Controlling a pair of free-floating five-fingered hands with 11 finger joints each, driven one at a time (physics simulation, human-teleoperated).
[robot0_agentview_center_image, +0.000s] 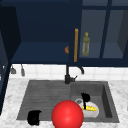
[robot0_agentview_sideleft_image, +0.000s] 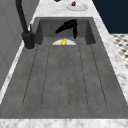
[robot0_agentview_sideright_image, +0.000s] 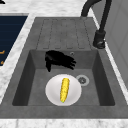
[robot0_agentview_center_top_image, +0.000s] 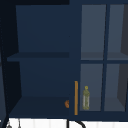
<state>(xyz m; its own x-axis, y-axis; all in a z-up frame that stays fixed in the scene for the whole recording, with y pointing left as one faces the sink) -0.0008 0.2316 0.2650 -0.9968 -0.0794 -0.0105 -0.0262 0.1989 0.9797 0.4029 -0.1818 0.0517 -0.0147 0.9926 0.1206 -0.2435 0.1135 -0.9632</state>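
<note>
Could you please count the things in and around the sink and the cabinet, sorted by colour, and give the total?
Black: 3 - left robot hand, right robot hand, faucet
Yellow: 1 - corn cob
White: 1 - plate under the corn
Red: 1 - ball
Green: 1 - bottle in the cabinet
Brown-orange: 1 - thing in the cabinet
Total: at least 8

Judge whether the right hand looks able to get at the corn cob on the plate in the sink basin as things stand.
Probably yes. The right hand hangs open in the basin just above the corn cob, which lies uncovered on the white plate, with nothing between them.
</note>
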